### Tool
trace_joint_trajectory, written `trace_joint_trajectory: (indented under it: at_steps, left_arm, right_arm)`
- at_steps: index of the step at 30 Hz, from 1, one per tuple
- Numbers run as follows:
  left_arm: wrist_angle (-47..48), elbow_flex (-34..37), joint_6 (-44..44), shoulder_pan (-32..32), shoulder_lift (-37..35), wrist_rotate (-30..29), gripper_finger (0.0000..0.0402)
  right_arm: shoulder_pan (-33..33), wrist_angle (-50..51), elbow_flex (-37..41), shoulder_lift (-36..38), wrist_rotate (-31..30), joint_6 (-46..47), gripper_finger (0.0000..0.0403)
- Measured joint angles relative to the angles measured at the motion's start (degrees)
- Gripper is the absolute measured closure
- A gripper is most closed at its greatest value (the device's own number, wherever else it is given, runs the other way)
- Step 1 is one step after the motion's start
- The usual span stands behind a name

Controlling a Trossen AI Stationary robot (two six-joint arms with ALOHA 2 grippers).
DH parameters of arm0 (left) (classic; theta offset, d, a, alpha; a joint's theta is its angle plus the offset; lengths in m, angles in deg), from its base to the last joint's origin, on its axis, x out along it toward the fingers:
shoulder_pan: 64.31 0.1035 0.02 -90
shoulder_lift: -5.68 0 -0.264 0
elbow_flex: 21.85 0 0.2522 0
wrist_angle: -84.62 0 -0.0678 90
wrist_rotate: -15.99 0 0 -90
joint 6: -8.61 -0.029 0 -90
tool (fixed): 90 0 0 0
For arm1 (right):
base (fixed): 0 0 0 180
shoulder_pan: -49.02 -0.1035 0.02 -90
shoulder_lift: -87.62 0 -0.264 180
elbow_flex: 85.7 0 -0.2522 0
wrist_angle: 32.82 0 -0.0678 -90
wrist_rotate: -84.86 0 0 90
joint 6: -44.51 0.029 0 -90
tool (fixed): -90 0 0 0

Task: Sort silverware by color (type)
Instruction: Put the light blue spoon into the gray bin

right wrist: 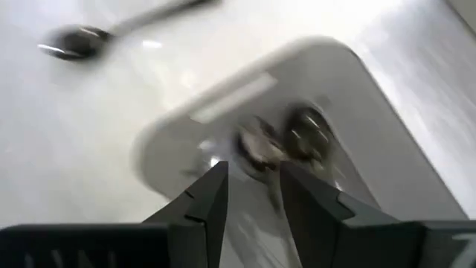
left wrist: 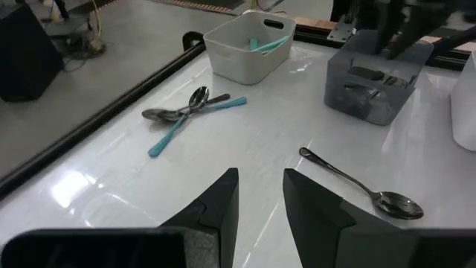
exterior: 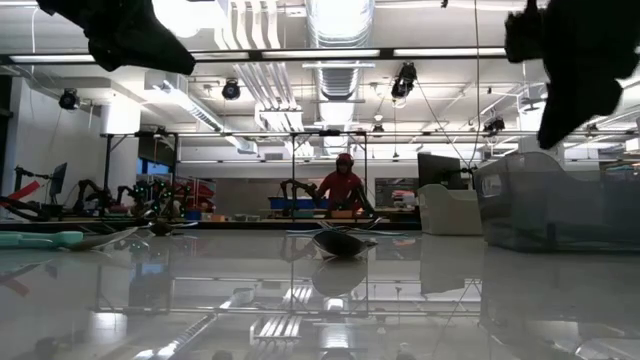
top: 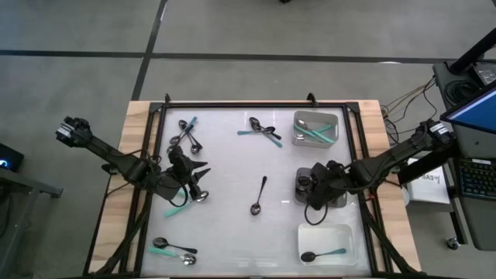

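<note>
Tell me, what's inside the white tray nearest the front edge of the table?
One spoon with a dark bowl and teal handle lies in the white tray; nothing covers the tray, so its floor shows.

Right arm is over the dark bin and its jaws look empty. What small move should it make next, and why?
Probably lift the right gripper clear of the dark grey bin, then swing toward the lone black spoon mid-table. Its jaws stand apart with nothing between them, spoons already lie in the bin below, and that spoon is the nearest unsorted one.
</note>
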Motion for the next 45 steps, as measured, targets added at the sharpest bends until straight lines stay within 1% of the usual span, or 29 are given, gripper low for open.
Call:
trace_joint_trajectory:
  at_steps: [1, 3, 6, 9, 14, 16, 20, 25, 33, 36, 40, 42, 45]
  left_arm:
    - [1.39, 0.0, 1.25, 0.0, 0.17, 0.81, 0.0312]
    - [4.9, 0.0, 3.46, 0.0, 0.55, 5.23, 0.0312]
    - [11.04, 0.0, 8.9, 0.0, 1.49, 14.46, 0.0312]
    - [16.84, 0.0, 16.54, 0.0, 2.78, 23.1, 0.0312]
    - [24.0, 0.02, 28.72, 0.0, 4.77, 36.85, 0.0312]
    - [25.21, 0.02, 31.31, -0.15, 5.4, 40.14, 0.0312]
    - [25.46, 0.02, 32.68, -0.22, 6.28, 40.84, 0.0312]
    - [26.49, 0.02, 25.78, -0.22, 7.06, 40.84, 0.0312]
    - [29.56, 0.02, 20.72, 0.46, 6.68, 40.84, 0.0312]
    - [29.42, 0.02, 12.78, 0.44, 7.57, 40.84, 0.0312]
    - [29.32, 0.02, -3.02, 0.44, 9.16, 40.83, 0.0312]
    - [29.3, 0.02, -10.49, 0.44, 10.2, 40.84, 0.0312]
    - [29.26, 0.02, -16.13, 0.44, 12.12, 40.84, 0.0312]
  right_arm:
    - [0.0, -1.61, -0.53, -0.12, -0.04, -1.23, 0.0288]
    - [0.0, -4.86, -1.41, -0.73, -0.07, -4.92, 0.0287]
    - [-0.01, -10.13, -2.13, -1.89, -1.03, -11.75, 0.0287]
    - [-0.02, -15.48, -2.27, -3.25, -1.54, -18.49, 0.0287]
    - [0.0, -18.8, -2.27, -6.08, -1.6, -25.05, 0.0287]
    - [0.0, -18.82, -2.27, -7.22, -1.6, -26.18, 0.0287]
    - [0.0, -18.82, -2.27, -9.47, -1.61, -27.87, 0.0287]
    - [0.0, -18.7, -2.27, -11.93, -1.57, -29.8, 0.0287]
    - [0.02, -18.62, -2.27, -12.35, -1.58, -33.58, 0.0287]
    - [0.03, -18.79, -2.27, -11.82, -3.06, -35.88, 0.0287]
    - [0.04, -18.84, -2.27, -11.76, -6.71, -37.64, 0.0287]
    - [0.04, -18.84, -2.27, -11.76, -7.54, -38.05, 0.0287]
    - [0.04, -18.84, -2.27, -11.76, -7.54, -38.02, 0.0287]
